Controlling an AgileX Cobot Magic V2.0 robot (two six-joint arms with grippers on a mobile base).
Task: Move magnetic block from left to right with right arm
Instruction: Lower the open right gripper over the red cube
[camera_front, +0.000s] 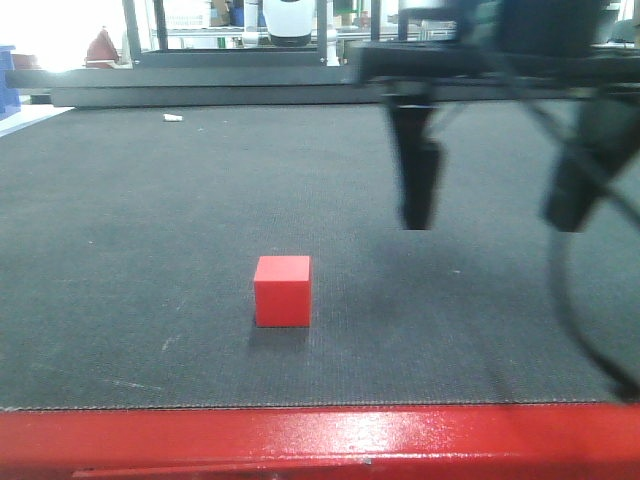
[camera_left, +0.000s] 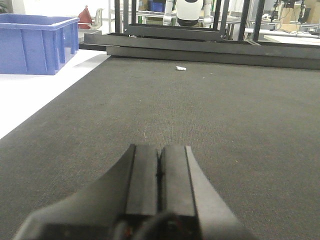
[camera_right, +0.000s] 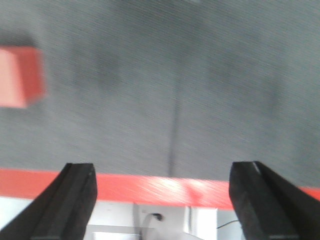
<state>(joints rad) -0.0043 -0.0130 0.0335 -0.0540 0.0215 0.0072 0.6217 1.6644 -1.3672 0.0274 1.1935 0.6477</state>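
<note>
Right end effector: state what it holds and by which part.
Nothing. The right end effector is open and empty; the magnetic block sits apart on the mat, untouched.

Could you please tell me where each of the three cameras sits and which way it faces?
Front view: low at the red table edge, facing across the dark mat; right hand hangs open right of the magnetic block.
Left wrist: just above the mat, facing the far rail; shut left hand fills the foreground.
Right wrist: above the mat, looking down between the open hand's fingers; block at left.
Shared: front and right wrist both show the block and the red edge.
</note>
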